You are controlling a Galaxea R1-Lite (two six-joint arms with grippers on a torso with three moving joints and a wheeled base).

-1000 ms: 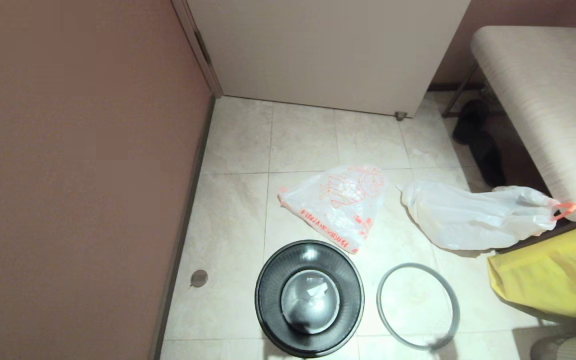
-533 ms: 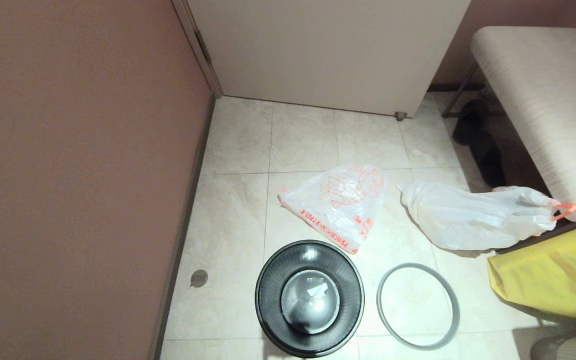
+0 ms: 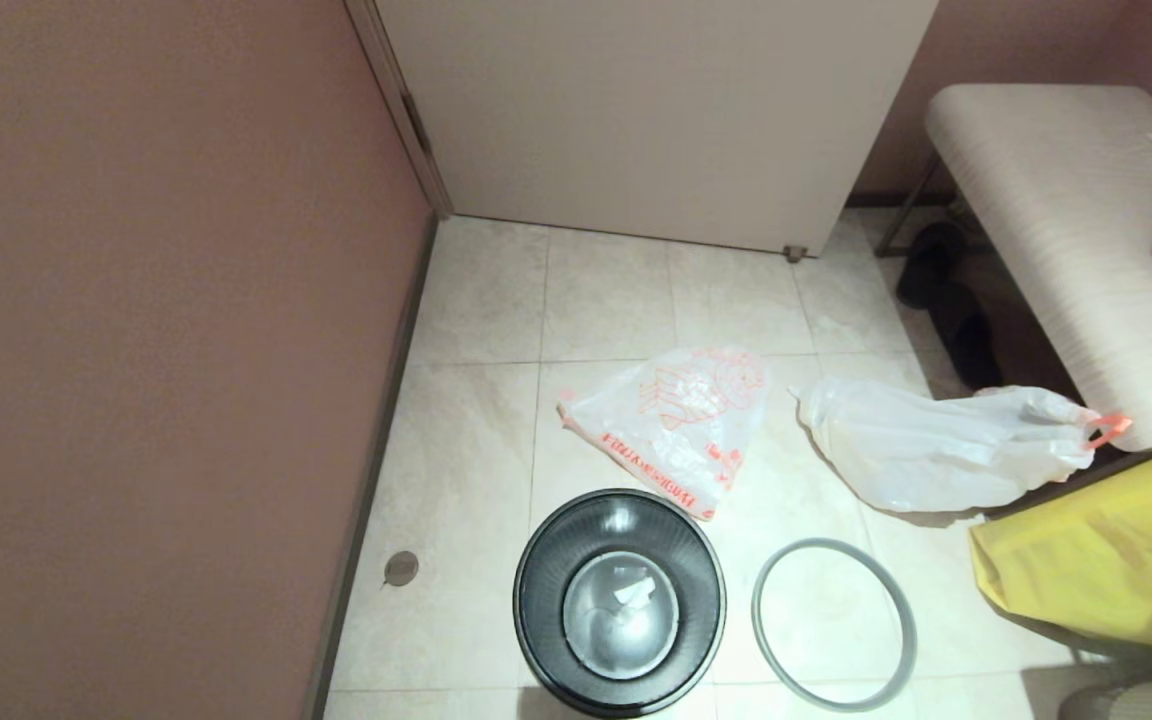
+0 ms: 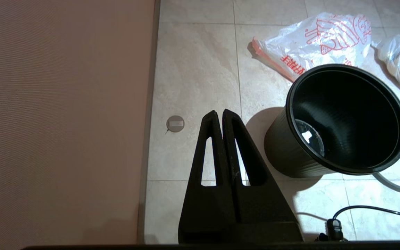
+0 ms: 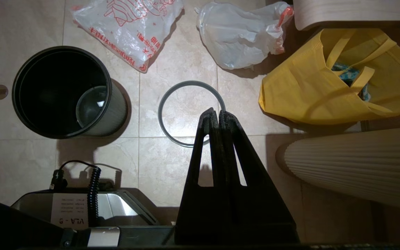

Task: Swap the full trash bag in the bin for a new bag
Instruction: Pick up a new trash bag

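On the left, the left gripper [image 4: 219, 114] is held clenched and empty above the floor tiles [image 3: 476, 300], beside the bin [image 3: 620, 601], and seems parked. The bin stands upright with no bag in it; a pale scrap is seen at its bottom, though what it is cannot be told. Just beyond the bin, the new bag [image 3: 678, 422] lies flat and crumpled on the tiles, its near edge close to the bin's rim. To the right of the bin, the grey hoop [image 3: 833, 623] lies flat on the floor, apart from the bin. Further right, the full bag [image 3: 941, 446] rests on the tiles, already out, next to a yellow bag [image 3: 1106, 550].

The right gripper [image 5: 215, 113] is held clenched on nothing above the hoop. The step in hand is judged to be fetching the new bag. It is best done if the fingers are opened first, a raised fold near the printed edge is pinched rather than the flat middle, and the hoop is avoided.
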